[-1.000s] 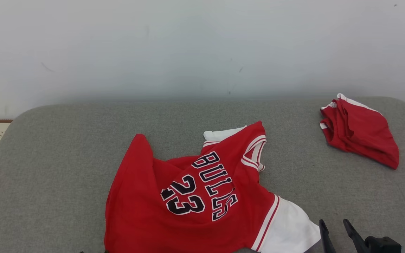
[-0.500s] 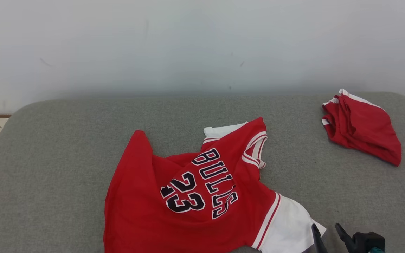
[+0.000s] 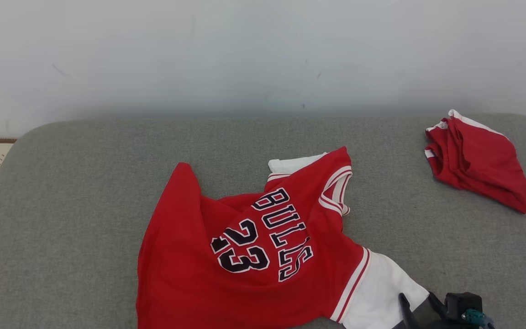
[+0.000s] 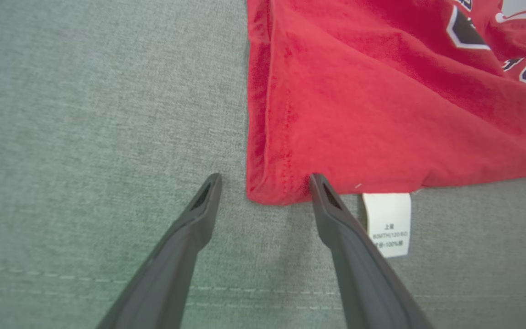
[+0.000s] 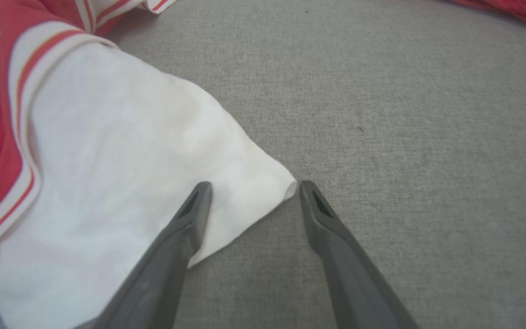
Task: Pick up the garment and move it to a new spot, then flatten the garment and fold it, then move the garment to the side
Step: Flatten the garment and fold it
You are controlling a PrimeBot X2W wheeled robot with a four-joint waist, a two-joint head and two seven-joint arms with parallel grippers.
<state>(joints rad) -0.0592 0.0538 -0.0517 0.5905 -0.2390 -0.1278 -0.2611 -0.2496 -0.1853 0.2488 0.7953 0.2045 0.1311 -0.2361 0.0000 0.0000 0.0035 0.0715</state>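
Plainly, left gripper (image 4: 265, 177) gapes wide around the jersey (image 4: 381, 100) hem corner, right gripper (image 5: 255, 183) around its white sleeve (image 5: 117, 155) tip

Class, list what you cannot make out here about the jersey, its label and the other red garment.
Jersey hem: head view, cut off by bottom edge.
Label print: left wrist view, too small.
Folded red garment: head view, its own folds hide what kind it is.

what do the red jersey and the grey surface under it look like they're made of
Red jersey: thin, soft cloth, likely a light synthetic knit, matte; it lies creased and shows a stitched hem. Grey surface: padded upholstery in coarse woven fabric, matte; flecked weave and a sewn seam show.
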